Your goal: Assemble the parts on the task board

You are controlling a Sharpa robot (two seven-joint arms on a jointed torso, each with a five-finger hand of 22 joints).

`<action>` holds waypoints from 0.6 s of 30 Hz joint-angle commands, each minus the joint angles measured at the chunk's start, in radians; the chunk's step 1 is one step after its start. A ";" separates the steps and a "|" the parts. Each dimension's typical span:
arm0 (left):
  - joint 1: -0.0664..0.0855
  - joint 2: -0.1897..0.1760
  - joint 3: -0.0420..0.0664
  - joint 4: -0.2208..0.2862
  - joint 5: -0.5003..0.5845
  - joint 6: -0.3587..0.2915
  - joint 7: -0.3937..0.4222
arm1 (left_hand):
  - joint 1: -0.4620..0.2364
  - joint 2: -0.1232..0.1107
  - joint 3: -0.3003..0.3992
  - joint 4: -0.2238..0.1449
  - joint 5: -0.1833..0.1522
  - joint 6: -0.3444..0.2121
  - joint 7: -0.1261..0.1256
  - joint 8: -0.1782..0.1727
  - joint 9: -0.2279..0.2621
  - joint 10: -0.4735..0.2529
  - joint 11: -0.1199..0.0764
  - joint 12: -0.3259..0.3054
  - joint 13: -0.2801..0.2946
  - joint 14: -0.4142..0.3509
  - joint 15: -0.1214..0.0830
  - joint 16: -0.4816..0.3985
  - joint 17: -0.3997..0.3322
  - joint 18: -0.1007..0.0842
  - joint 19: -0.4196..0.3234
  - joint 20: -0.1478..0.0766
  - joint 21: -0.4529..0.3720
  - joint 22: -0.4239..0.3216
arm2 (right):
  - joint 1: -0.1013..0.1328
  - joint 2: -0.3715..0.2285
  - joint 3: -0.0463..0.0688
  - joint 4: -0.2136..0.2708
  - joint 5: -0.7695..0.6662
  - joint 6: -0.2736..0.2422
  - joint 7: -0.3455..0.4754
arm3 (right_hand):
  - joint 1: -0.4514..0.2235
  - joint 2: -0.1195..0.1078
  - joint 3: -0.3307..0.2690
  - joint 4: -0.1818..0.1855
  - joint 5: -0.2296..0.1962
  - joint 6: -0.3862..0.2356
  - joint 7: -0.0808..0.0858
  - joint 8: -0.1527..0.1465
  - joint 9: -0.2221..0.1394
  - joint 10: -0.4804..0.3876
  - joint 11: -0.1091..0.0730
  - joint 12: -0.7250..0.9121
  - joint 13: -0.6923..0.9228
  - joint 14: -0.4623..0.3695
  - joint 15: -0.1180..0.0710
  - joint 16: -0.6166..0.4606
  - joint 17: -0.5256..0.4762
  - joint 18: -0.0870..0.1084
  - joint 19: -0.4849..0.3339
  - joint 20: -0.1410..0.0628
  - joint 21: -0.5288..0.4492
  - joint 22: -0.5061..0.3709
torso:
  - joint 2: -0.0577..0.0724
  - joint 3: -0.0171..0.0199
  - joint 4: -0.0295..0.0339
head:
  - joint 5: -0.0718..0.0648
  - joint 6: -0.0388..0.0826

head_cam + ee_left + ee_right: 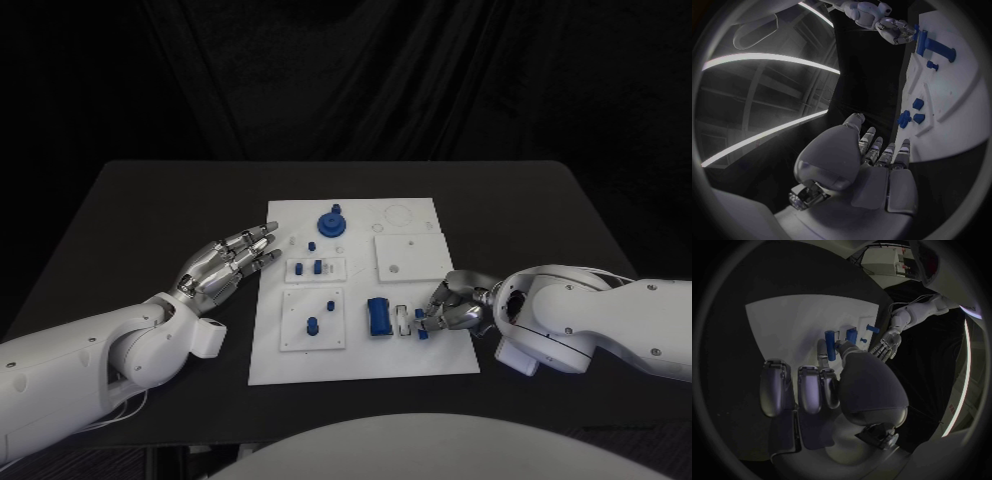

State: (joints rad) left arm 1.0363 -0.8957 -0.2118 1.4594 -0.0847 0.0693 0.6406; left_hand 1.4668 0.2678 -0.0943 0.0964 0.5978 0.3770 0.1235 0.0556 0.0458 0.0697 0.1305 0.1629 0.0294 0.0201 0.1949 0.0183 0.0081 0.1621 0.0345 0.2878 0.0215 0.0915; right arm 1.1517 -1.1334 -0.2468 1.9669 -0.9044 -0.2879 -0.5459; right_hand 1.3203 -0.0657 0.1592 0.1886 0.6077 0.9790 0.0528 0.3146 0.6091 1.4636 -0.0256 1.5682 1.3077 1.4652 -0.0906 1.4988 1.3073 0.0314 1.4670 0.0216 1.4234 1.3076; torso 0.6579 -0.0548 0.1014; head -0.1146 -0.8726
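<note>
- The long blue part [378, 318] lies on the near-right part of the task board [361, 365], with its long axis running near-to-far.
- Right next to it, on its right side, there's a small blue piece [421, 322] that the right hand [454, 308] looks to be pinching at its fingertips. I can't quite tell whether the piece is off the board or resting on it.
- So the key thing: the long part sits just left of the right hand's fingers [433, 312], basically touching distance. The right hand is way nearer than the left one.
- My guess is the next step is setting that small piece at the white outlined spot between it and the long part, so side-to-side alignment matters most.
- The right arm comes in low from the right, palm turned toward the board, fingers curled in together around the piece.
- The left hand [224, 266] hovers at the board's left edge, fingers apart and stretched out, holding nothing.
- Other blue bits: a round knob-like part [332, 222] at the far end, plus small pegs [313, 268] mid-board.
- Everything sits on the black desk [144, 200].
</note>
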 commanded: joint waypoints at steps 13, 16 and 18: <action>-0.002 0.009 0.001 0.000 0.004 0.013 0.003 | 0.007 0.001 0.008 -0.001 0.007 0.001 0.003 0.006 0.001 0.001 0.005 0.007 0.001 -0.001 0.005 0.005 0.001 0.002 0.002 0.004 0.001 0.000 | 0.002 0.034 0.000 -0.022 0.065 -0.032 0.022 | -0.031 0.000 0.037 -0.009 -0.032 0.002 -0.002 0.002 -0.003 0.107 0.004 0.003 0.263 0.076 0.005 0.001 0.103 0.006 0.048 0.003 0.002 0.214 | 0.000 -0.0002 -0.0005 | 0.001 0.000; -0.002 0.009 0.001 -0.001 0.004 0.014 0.002 | 0.007 0.001 0.009 -0.001 0.007 0.000 0.003 0.006 0.001 0.000 0.005 0.006 0.001 -0.001 0.006 0.004 0.001 0.002 0.002 0.004 0.001 0.000 | 0.002 0.039 0.000 -0.024 0.066 -0.035 0.019 | -0.032 -0.001 0.038 -0.008 -0.035 0.002 -0.002 0.002 -0.004 0.107 0.004 0.003 0.263 0.076 0.005 0.001 0.103 0.006 0.048 0.003 0.002 0.214 | 0.000 0.0000 -0.0006 | 0.002 0.000; -0.002 0.010 0.001 -0.002 0.004 0.015 0.002 | 0.007 0.001 0.009 -0.001 0.007 0.000 0.003 0.006 0.001 0.000 0.005 0.006 0.001 -0.001 0.006 0.004 0.001 0.002 0.002 0.004 0.001 0.000 | 0.002 0.043 0.000 -0.026 0.066 -0.037 0.016 | -0.033 -0.001 0.038 -0.008 -0.036 0.002 -0.002 0.002 -0.004 0.107 0.004 0.003 0.263 0.076 0.005 0.001 0.102 0.010 0.042 0.003 -0.013 0.209 | 0.000 0.0001 -0.0006 | 0.003 0.000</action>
State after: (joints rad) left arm 1.0361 -0.8883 -0.2120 1.4566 -0.0847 0.0709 0.6359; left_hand 1.4668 0.2678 -0.0917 0.0937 0.5978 0.3770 0.1235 0.0555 0.0458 0.0697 0.1305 0.1662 0.0294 0.0201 0.1949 0.0183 0.0078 0.1622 0.0345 0.2878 0.0215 0.0916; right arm 1.1526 -1.0921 -0.2471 1.9416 -0.8477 -0.3070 -0.5337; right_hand 1.2942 -0.0657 0.1922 0.1804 0.5753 0.9787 0.0532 0.3144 0.6067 1.4636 -0.0256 1.5682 1.3076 1.4651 -0.0905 1.4987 1.3073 0.0315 1.4670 0.0215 1.4166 1.3075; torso 0.6583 -0.0552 0.1011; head -0.1131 -0.8726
